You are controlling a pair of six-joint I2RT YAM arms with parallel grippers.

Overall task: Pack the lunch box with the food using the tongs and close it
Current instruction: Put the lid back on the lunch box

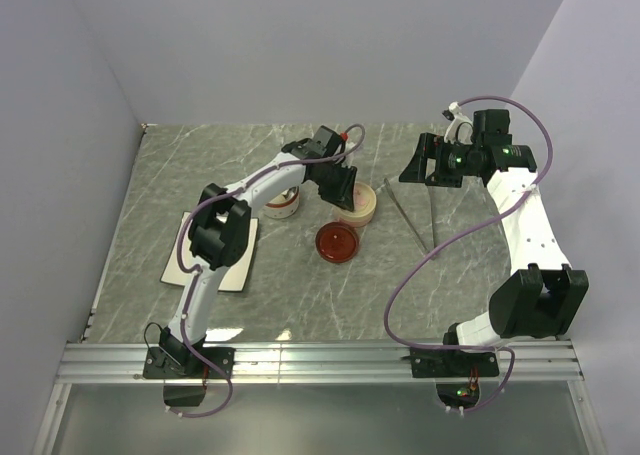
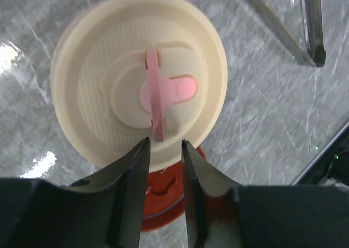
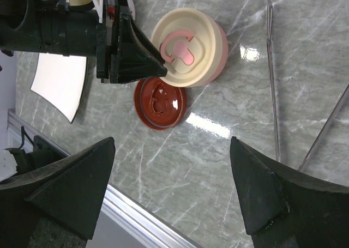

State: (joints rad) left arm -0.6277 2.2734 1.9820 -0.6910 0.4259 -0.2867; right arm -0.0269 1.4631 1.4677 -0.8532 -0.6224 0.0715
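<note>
My left gripper (image 2: 166, 142) hangs over the lunch box (image 1: 357, 203), mid table (image 1: 300, 295). Its jaws are a little apart at the lid (image 2: 82, 68) handle (image 2: 169, 91), holding nothing. My right gripper (image 3: 172, 144) is wide open and empty, and the tongs (image 2: 312, 19) lie nearer the right edge. I think I should lift straight up, so I don't knock the lid.

On the grey marbled desk (image 1: 300, 295) the left end effector (image 1: 340, 183) hung over the cream lunch box (image 1: 365, 211), a red lid (image 1: 337, 242) just beside it, while the silver tongs (image 1: 410, 212) lay apart to the right, near the right end effector (image 1: 415, 165).
</note>
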